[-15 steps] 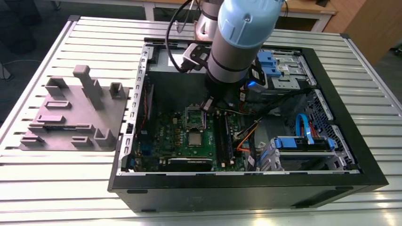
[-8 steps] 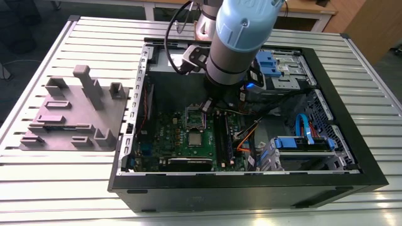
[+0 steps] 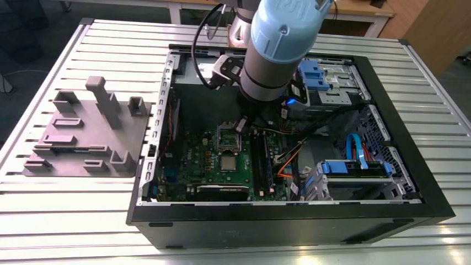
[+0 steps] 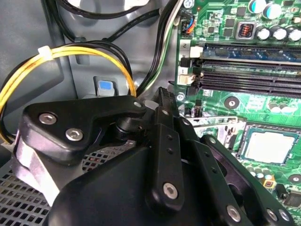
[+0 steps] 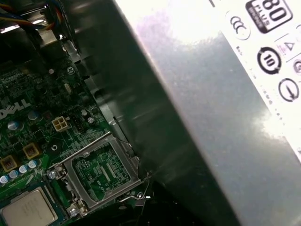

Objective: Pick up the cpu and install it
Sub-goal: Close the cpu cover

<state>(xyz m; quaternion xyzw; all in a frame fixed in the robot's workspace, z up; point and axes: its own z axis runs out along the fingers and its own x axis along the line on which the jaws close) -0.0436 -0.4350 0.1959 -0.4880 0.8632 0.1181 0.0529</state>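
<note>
Hovering inside the open black computer case, I see the black gripper above the shiny metal socket frame; its jaws are shut; the small silvery-grey square cpu sits seated in the green motherboard, at six o'clock of the frame in the exterior view, presumably installed.

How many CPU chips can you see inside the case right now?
1. The small flat square silvery-grey cpu sits in the socket on the green motherboard, beside the open shiny metal socket frame. Others may be hidden behind the arm.
</note>
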